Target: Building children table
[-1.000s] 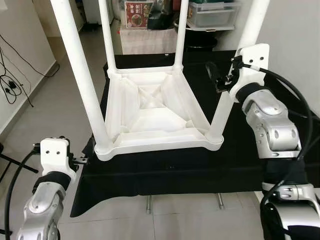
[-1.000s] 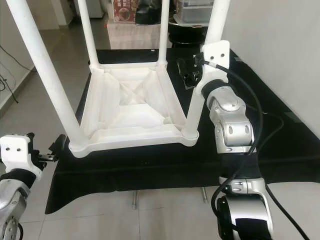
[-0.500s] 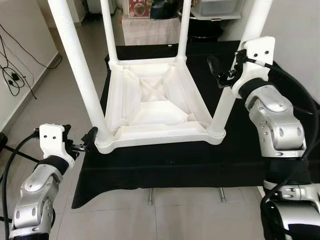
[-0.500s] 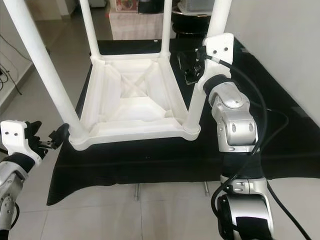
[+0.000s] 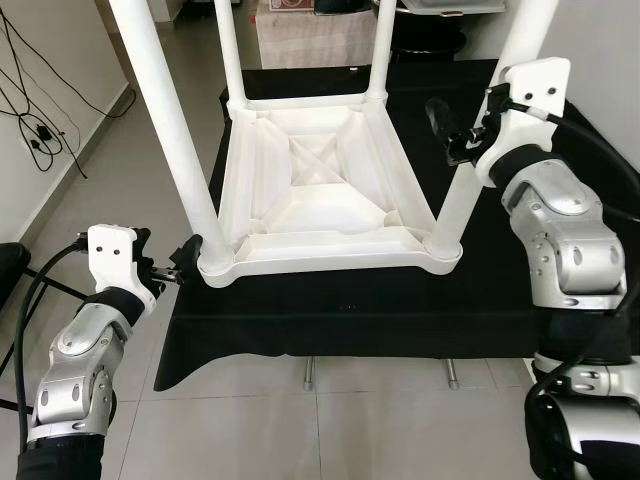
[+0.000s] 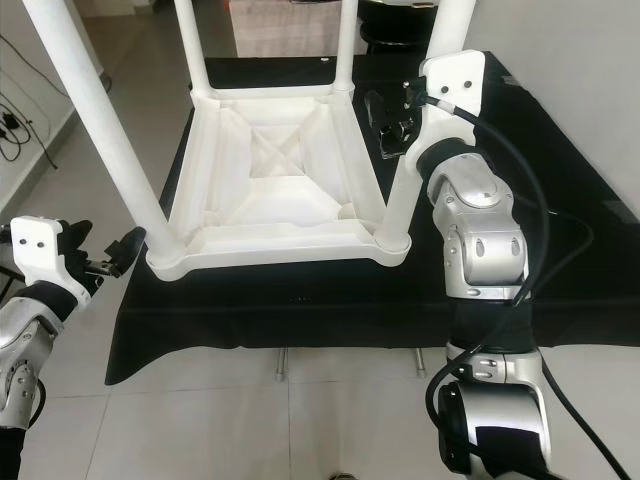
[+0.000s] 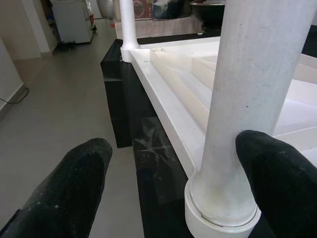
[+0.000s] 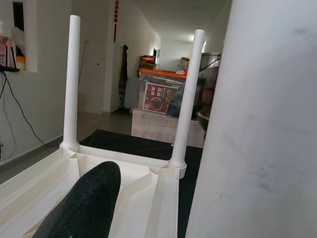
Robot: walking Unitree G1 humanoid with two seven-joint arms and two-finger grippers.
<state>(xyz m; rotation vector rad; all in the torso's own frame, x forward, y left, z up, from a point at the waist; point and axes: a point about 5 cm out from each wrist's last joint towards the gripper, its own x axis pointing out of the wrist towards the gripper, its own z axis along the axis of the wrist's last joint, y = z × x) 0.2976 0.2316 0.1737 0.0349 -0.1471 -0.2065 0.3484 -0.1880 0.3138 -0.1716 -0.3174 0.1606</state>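
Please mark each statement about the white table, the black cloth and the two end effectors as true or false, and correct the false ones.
1. The white table lies upside down with four legs pointing up. True.
2. The table rests on a bare wooden floor. False: it rests on a black cloth over a raised surface; the floor around it is tiled.
3. The left end effector is open, its fingers on either side of the near left leg. True.
4. The right end effector is at the far left leg. False: it is at the near right leg.
5. The left end effector holds a screwdriver. False: no tool is in it.
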